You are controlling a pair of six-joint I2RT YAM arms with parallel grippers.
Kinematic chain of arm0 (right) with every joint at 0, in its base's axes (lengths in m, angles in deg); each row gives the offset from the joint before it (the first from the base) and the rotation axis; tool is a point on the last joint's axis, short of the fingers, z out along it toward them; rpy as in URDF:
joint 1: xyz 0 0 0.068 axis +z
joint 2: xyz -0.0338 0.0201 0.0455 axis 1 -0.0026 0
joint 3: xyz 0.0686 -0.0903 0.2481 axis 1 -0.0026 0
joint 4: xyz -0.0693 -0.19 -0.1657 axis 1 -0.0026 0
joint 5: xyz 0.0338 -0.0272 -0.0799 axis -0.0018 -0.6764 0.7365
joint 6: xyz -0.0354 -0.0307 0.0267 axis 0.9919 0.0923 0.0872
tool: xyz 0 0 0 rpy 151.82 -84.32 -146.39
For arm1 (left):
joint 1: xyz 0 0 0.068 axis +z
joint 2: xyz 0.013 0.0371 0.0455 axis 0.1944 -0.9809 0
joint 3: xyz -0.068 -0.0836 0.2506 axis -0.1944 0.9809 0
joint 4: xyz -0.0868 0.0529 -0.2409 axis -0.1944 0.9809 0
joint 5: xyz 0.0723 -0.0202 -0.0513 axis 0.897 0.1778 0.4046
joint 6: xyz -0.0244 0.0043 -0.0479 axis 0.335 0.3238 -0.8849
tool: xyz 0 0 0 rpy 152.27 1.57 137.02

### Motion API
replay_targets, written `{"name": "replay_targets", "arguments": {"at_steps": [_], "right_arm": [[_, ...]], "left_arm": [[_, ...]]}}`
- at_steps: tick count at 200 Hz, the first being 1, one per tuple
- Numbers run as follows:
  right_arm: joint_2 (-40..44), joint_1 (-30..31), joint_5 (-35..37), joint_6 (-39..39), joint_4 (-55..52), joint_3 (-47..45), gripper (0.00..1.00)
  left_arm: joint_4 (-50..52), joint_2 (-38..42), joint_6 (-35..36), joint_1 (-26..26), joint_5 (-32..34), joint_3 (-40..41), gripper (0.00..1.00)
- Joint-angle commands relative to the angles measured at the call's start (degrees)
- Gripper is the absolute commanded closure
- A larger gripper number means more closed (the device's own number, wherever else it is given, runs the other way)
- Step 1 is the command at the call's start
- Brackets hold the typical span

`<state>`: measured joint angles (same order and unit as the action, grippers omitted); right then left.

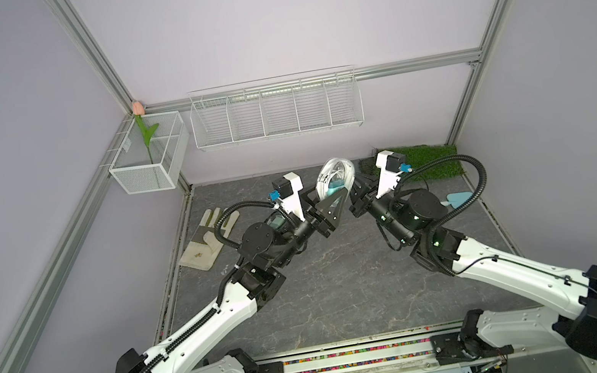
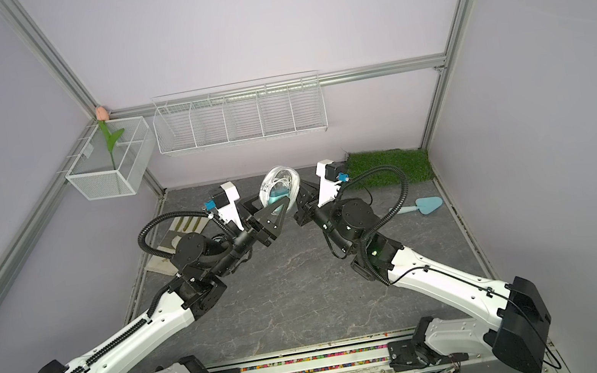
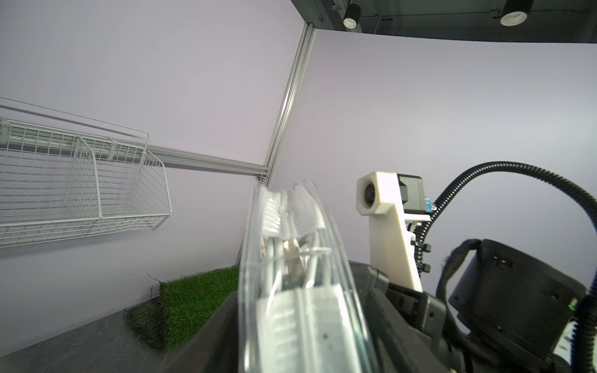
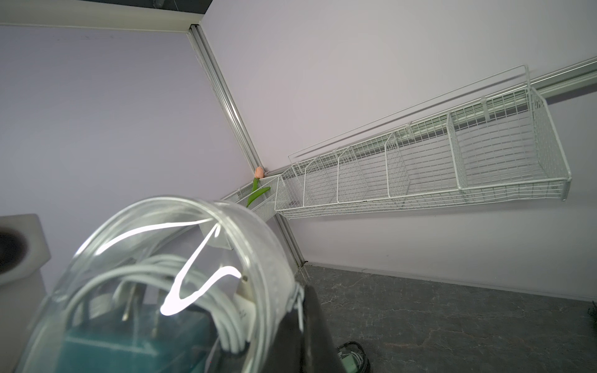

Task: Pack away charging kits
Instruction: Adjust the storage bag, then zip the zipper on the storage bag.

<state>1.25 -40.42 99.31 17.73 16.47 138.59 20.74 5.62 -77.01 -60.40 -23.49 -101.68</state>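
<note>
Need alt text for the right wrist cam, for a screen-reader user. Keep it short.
Close up, a clear oval case fills the foreground, holding a coiled white cable and a teal plug adapter with metal prongs; a black jaw meets its rim. Behind, a white wire shelf with dividers hangs on a lilac wall above a grey table.

A clear case (image 1: 336, 178) of glossy, smooth plastic is pictured with a matt, stone-veined tabletop (image 1: 344, 289), a white-coated metal wire basket (image 1: 262, 118), a rough synthetic grass mat (image 1: 433, 161) and a worn cloth glove (image 1: 202, 250).
</note>
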Motion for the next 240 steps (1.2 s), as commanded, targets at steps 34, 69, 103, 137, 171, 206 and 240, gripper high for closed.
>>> {"name": "replay_targets", "arguments": {"at_steps": [34,69,103,137,171,206,240], "right_arm": [[0.7,0.6,1.9,1.0,2.4,-0.3,0.94],[3.4,-1.5,-3.5,15.8,0.6,-1.5,0.94],[4.9,-6.9,-13.7,32.6,-10.8,1.6,0.94],[4.3,-10.2,-23.5,43.0,-17.6,4.8,0.94],[4.1,-11.0,-27.5,51.0,-23.4,7.3,0.94],[1.6,-14.3,-27.9,52.7,-28.2,11.4,0.94],[-0.9,-14.4,-32.7,54.2,-33.2,15.8,0.94]], "left_arm": [[0.6,-1.0,-0.9,0.5,-0.4,-3.5,0.94],[11.8,1.6,-1.3,2.2,-2.2,-6.8,1.0],[25.0,3.9,-5.0,7.1,-10.4,-9.8,1.0],[36.4,4.5,-3.4,7.6,-19.6,-13.0,1.0],[46.0,4.7,-1.9,7.5,-18.4,-14.3,1.0],[51.9,3.9,-1.2,7.6,-19.5,-15.8,1.0],[55.3,0.6,0.9,7.5,-22.7,-17.4,1.0]]}}
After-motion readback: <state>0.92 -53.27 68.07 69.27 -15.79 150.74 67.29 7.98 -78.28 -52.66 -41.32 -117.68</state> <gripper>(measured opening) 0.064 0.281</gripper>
